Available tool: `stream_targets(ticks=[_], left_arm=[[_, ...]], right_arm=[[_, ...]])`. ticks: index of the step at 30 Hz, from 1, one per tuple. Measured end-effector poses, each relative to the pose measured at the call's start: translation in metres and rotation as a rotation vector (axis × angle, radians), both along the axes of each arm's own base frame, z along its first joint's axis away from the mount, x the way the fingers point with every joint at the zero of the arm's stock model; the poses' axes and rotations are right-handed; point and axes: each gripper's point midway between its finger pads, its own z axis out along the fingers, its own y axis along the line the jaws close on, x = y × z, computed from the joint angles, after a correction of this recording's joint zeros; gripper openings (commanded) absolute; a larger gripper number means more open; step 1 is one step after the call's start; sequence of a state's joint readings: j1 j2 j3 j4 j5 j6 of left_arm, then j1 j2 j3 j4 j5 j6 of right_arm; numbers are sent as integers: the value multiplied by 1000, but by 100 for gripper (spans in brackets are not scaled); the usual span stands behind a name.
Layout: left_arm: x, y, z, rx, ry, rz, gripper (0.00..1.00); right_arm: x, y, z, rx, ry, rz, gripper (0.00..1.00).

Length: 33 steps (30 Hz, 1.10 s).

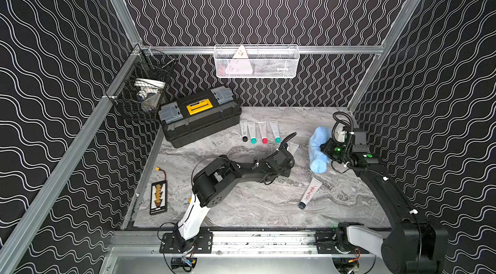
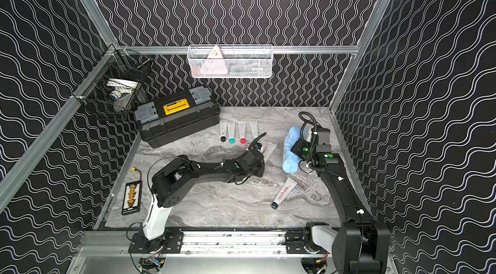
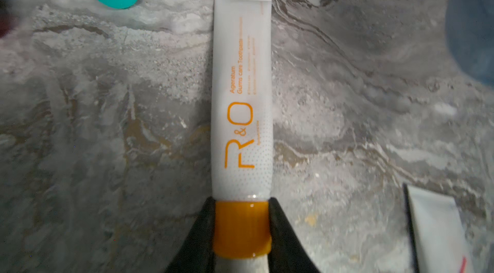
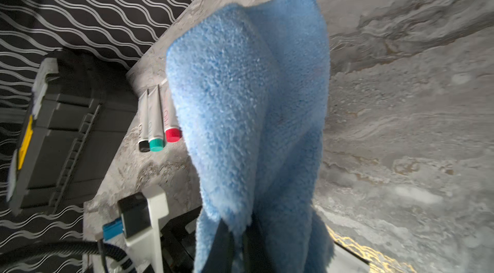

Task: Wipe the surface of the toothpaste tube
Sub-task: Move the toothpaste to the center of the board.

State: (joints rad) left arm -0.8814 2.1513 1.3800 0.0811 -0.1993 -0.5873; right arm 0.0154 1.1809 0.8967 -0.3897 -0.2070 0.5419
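To the left of the black plastic toolbox with a yellow latch (image 1: 200, 117), and nearer the robot, lies a flat black charging board with yellow connectors (image 1: 159, 197), out of the working area. The toolbox's own label is too small to read. Just right of the toolbox, four slim pale tubes with black, teal, red and teal caps (image 1: 259, 131) lie in a neat row, caps toward the robot, seemingly set out in order. Further right of the toolbox, the left end effector (image 3: 242, 202) is clamped on the orange cap (image 3: 240, 229) of the white toothpaste tube (image 3: 242, 92), holding it by one end so the whole printed body is bare for wiping. Whether it rests on the grey marble-patterned surface (image 1: 241, 205) or hangs just over it I cannot tell. Its orange print reads "R&O" and "Ageratum Gums care Toothpaste". Further right again, the right end effector (image 4: 236, 234) is pinched closed on a fluffy light-blue microfibre cloth (image 4: 240, 98), which drapes in folds near that tube but apart from it, ready to be brought across. Right of the toolbox and nearer the robot, a white tube with a dark cap and red script (image 1: 310, 192) lies aslant, and its script is unreadable.
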Motion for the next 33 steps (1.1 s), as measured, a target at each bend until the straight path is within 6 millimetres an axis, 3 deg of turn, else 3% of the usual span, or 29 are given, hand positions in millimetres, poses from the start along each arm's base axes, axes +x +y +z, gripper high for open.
stream_targets(ticks=[8,17,25,30,33], left_arm=[[52,-17,-3,-38,-5,170,15],[102,-16,-5,-66,-21,290,18],[118,-33,-1,-92,-20,300,46],[114,-33,2,-83,-2,281,51],[109,-32,15,-83,-1,253,51]], right_arm=[[0,-21,-14,-46,42,-121,0],[-4,-22,-26,-39,50,-133,0],[-1,-18,-25,-19,41,-122,0],[-2,-18,-23,-16,35,-121,0],[-2,-19,-23,-16,34,-122,0]])
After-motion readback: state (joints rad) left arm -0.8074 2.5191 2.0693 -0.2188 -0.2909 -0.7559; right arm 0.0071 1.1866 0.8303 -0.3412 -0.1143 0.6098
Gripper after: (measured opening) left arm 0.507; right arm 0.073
